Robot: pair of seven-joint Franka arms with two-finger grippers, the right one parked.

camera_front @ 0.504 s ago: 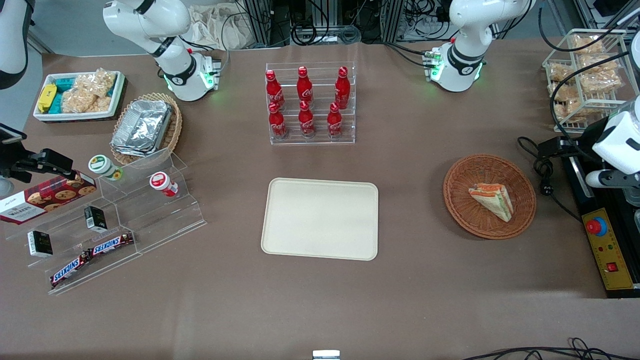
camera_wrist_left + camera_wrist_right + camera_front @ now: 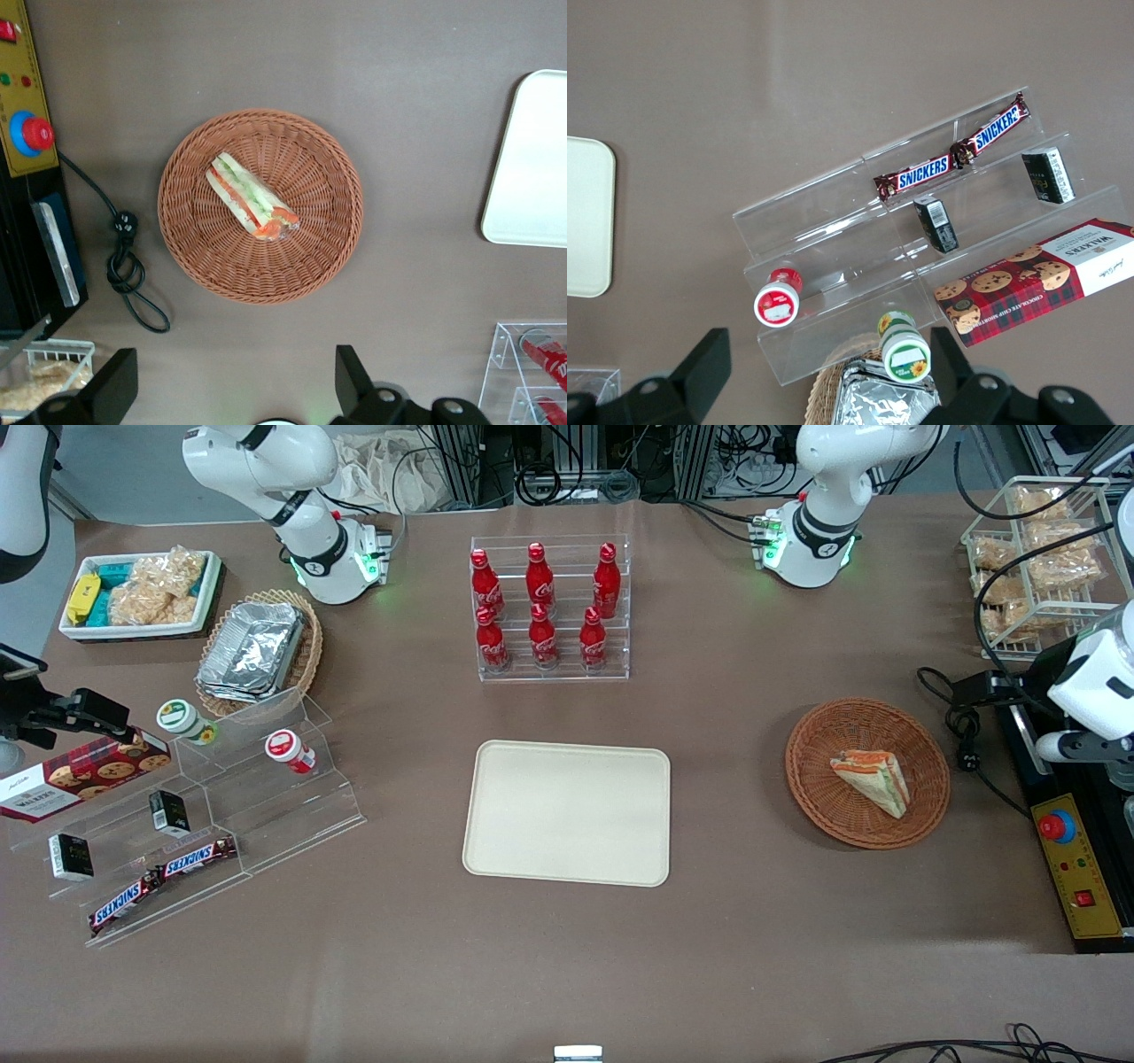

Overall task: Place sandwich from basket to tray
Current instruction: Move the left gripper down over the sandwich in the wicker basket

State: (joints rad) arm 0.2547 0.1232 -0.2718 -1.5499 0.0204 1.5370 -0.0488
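"SNICKERS" stands in white-edged blue letters on each of the two brown wrapped candy bars (image 2: 951, 157) lying end to end on the lowest step of the clear acrylic stepped display stand (image 2: 833, 239). "WALKERS" is printed on the white end of the red tartan cardboard cookie box (image 2: 1036, 279). White Coca-Cola script runs down the red bottles (image 2: 542, 607) in the clear rack.

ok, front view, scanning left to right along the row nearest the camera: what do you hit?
Snickers bars on the clear stepped display → tray → basket holding the sandwich → gripper, up off the table at the working arm's end, fingers open in the left wrist view.
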